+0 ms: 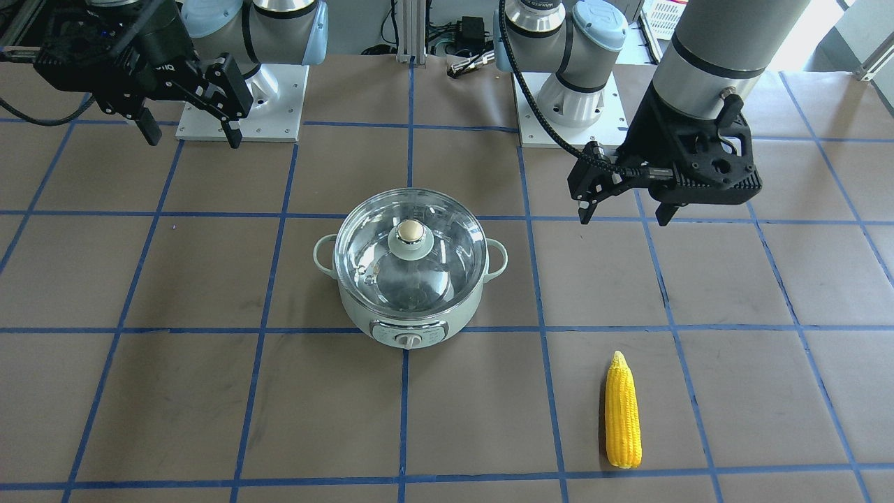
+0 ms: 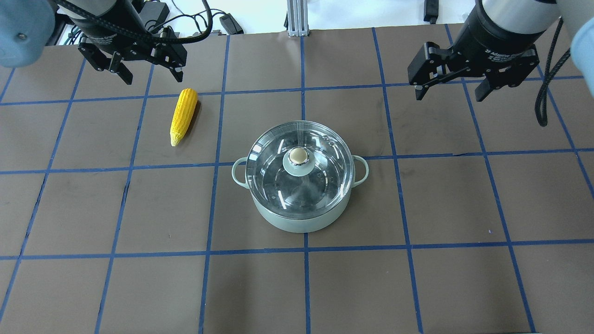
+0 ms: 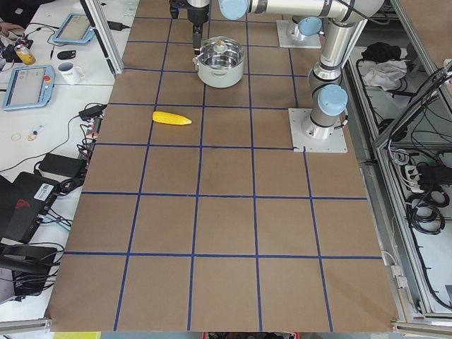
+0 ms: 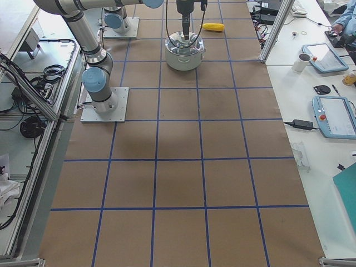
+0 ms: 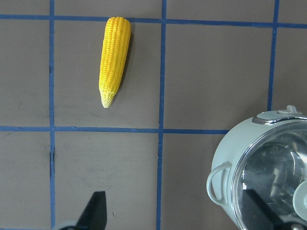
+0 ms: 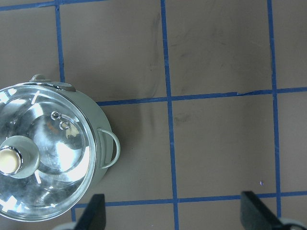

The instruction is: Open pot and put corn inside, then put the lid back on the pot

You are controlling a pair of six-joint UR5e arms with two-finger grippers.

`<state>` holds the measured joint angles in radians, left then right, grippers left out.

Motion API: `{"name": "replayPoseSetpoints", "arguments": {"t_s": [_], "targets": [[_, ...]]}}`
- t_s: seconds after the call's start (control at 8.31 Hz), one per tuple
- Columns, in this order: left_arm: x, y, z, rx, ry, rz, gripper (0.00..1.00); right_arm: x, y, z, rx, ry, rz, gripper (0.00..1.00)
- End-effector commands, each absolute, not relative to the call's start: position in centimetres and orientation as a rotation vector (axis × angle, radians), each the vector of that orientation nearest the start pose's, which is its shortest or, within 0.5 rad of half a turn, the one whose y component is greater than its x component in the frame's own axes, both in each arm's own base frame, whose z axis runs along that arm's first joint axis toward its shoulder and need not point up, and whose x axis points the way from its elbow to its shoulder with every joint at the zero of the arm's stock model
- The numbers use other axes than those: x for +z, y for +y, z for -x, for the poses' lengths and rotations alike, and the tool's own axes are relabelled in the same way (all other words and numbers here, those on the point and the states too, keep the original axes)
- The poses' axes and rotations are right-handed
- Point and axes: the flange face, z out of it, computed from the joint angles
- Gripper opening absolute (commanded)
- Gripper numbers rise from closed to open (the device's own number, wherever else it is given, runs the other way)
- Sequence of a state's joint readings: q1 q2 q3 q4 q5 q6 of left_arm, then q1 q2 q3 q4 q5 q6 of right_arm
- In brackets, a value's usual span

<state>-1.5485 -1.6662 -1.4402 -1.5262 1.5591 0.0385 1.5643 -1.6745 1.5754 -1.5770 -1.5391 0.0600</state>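
The pale mint-green pot (image 2: 297, 225) stands mid-table with its control dial (image 1: 408, 340) toward the operators' side. The clear glass lid (image 2: 320, 178) with beige knob (image 2: 298, 156) sits on it. The yellow corn (image 2: 183, 116) lies flat on the table, left of and beyond the pot. My left gripper (image 2: 152, 76) is open and empty, raised between the corn and the pot. My right gripper (image 2: 450, 95) is open and empty, raised right of the pot. The left wrist view shows the corn (image 5: 114, 60) and the pot's handle (image 5: 217, 181); the right wrist view shows the lid (image 6: 48, 143).
The table is brown paper with a blue tape grid (image 2: 302, 93). The arm bases (image 1: 241, 112) stand on white plates on the robot's side. Tablets, a mug and cables (image 3: 67, 70) lie on side benches off the table.
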Motion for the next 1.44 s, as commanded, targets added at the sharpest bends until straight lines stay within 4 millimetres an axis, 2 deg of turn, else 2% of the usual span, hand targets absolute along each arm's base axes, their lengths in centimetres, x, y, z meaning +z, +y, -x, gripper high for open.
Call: {"name": "replayPoseSetpoints", "arguments": {"t_s": [0.0,0.12,0.24,0.36,0.48,0.6,0.72,0.84,0.96,1.08,1.2,1.32], "targets": [[45.5,-59.0,8.1,-0.059,3.155,-0.04,1.0,53.6,-45.6,-13.3,-0.163,3.104,-0.09,1.0],[43.0,-60.8,7.4,-0.058,3.147,-0.101,1.0,53.6,-45.6,-13.3,-0.161,3.105,-0.091,1.0],[40.5,-62.4,7.2,-0.043,3.132,-0.29,1.0,53.4,-45.7,-13.4,-0.151,3.102,-0.09,1.0],[37.0,-63.8,6.6,0.041,3.124,-0.384,1.0,53.0,-45.9,-13.4,-0.137,3.101,-0.095,1.0],[34.9,-64.9,6.5,0.047,3.124,-0.39,1.0,52.8,-46.0,-13.4,-0.13,3.103,-0.088,1.0],[33.7,-66.1,6.2,-0.011,3.116,-0.384,1.0,52.1,-46.7,-13.3,-0.109,3.108,-0.11,1.0],[31.0,-67.6,6.0,-0.039,3.111,-0.391,1.0,51.6,-47.6,-13.3,-0.115,3.099,-0.107,1.0],[28.2,-68.9,5.4,-0.033,3.081,-0.502,1.0,51.1,-47.9,-13.2,-0.101,3.103,-0.096,1.0],[27.6,-69.4,3.6,-0.056,3.039,-0.564,1.0,50.4,-48.7,-13.5,-0.097,3.085,-0.127,1.0],[26.8,-69.7,1.4,-0.04,3.031,-0.596,1.0,49.1,-51.2,-15.5,-0.153,3.074,-0.17,1.0],[25.7,-69.9,0.5,-0.022,3.032,-0.617,1.0,48.0,-50.8,-21.3,-0.145,3.086,-0.083,1.0],[24.7,-70.0,0.4,-0.004,3.043,-0.603,1.0,44.7,-51.3,-26.8,-0.074,3.081,-0.146,1.0]]}}
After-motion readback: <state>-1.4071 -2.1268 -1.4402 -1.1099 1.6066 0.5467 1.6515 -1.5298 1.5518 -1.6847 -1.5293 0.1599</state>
